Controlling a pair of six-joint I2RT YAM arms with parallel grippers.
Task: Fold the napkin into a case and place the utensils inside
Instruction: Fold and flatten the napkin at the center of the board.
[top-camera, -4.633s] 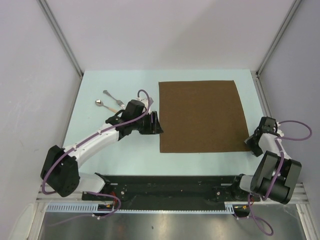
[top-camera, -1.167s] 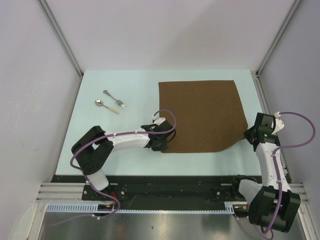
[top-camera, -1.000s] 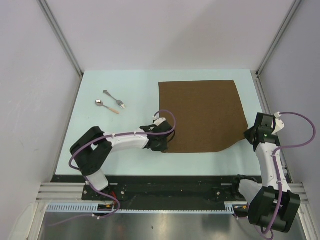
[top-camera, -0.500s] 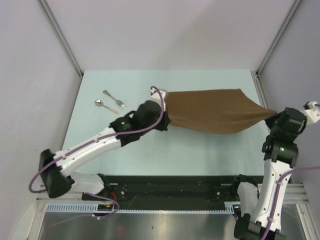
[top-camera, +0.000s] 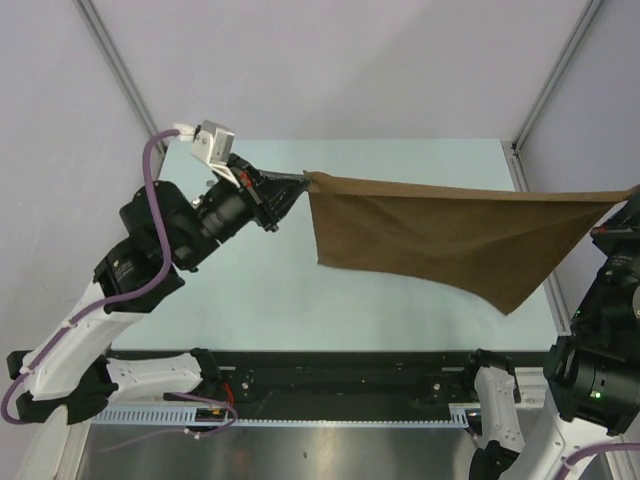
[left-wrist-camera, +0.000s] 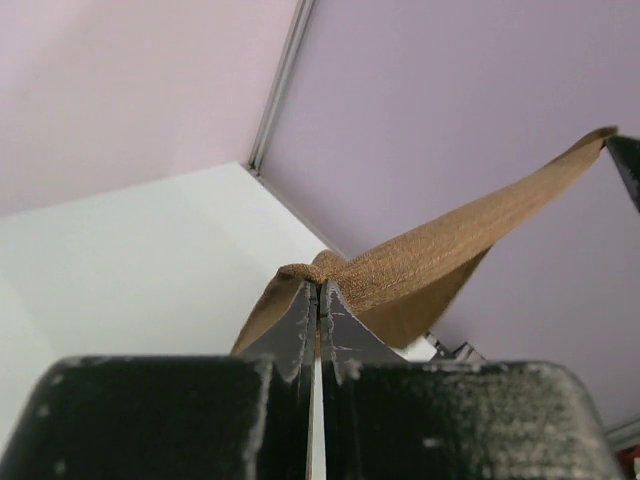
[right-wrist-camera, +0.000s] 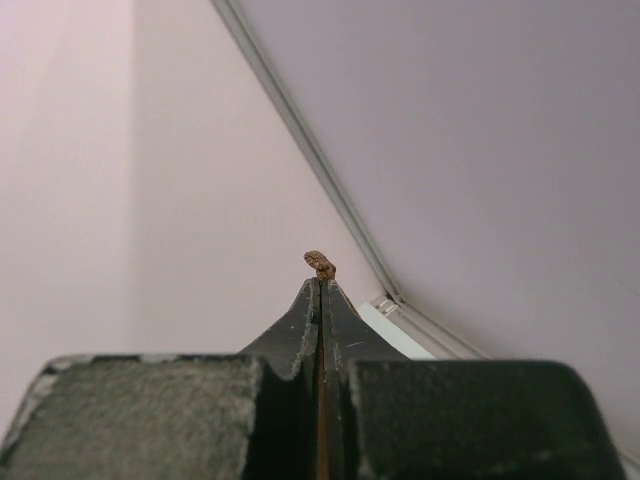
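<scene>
At about ten o'clock in the top view, the left gripper (top-camera: 300, 181) is clenched on one corner of the napkin (top-camera: 430, 235) (its wrist camera shows the pinch plainly). The brown cloth hangs stretched in the air above the table (top-camera: 250, 290), sagging to a point toward five o'clock. At three o'clock the right gripper (right-wrist-camera: 320, 285) is clamped on another corner.

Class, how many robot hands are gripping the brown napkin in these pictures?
2. The left hand pinches one raised corner of the napkin, on the left. The right hand pinches the other raised corner, at the far right edge of the top view.
</scene>
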